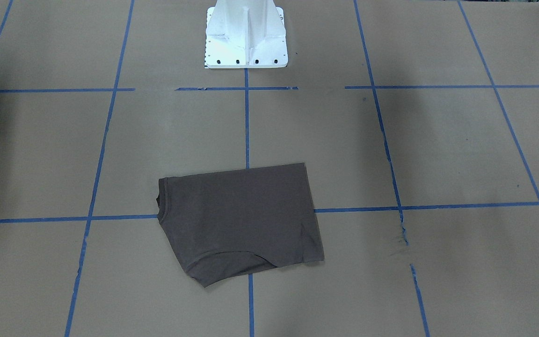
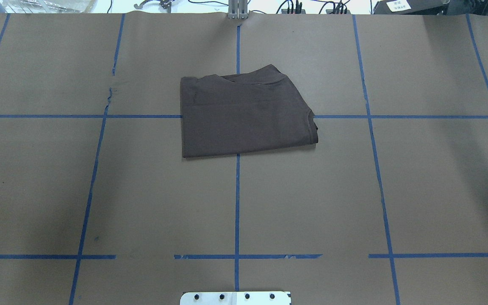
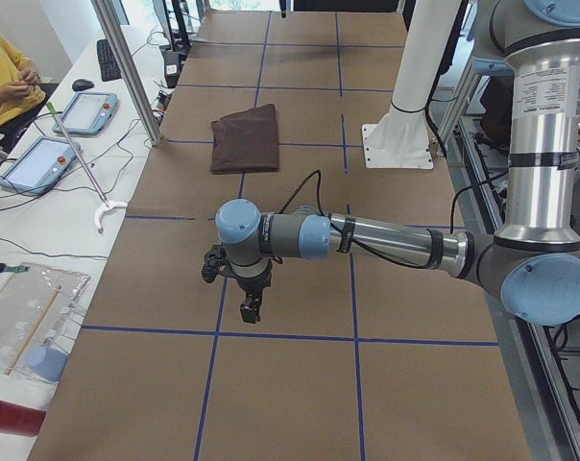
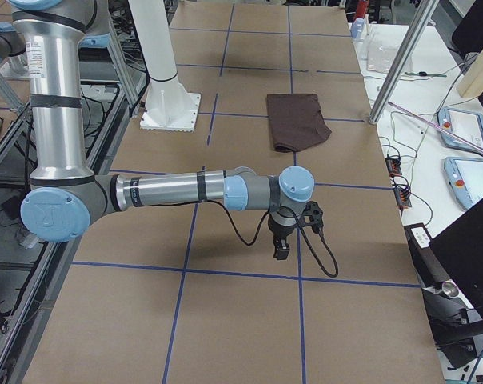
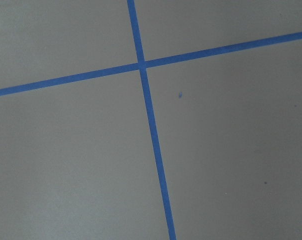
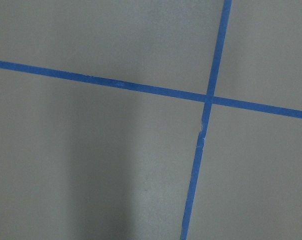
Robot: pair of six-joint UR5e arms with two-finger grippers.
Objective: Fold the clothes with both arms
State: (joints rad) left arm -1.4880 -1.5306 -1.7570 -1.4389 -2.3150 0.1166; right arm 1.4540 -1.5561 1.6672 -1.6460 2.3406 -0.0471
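The clothes are one dark brown T-shirt [image 1: 241, 220] [image 2: 244, 114], lying folded into a compact rectangle on the brown paper table, collar toward the robot's right. It is small and far off in both side views [image 3: 245, 137] [image 4: 297, 120]. My left arm [image 3: 386, 240] reaches out low over bare paper, and its gripper [image 3: 252, 309] points down well short of the shirt. My right arm [image 4: 169, 192] does the same at the other end, gripper [image 4: 280, 252] down and nothing visibly held. Both grippers appear only in the side views, so I cannot tell whether they are open or shut. Both wrist views hold only paper and blue tape.
The white pedestal base [image 1: 246, 37] [image 2: 235, 298] stands at the robot's edge of the table. Blue tape lines [image 2: 237, 203] grid the paper. Metal posts [image 3: 127, 67] [image 4: 401, 60] rise at the far edge. Side benches carry tablets [image 3: 36, 161], and a person in yellow [image 3: 2, 77] sits there.
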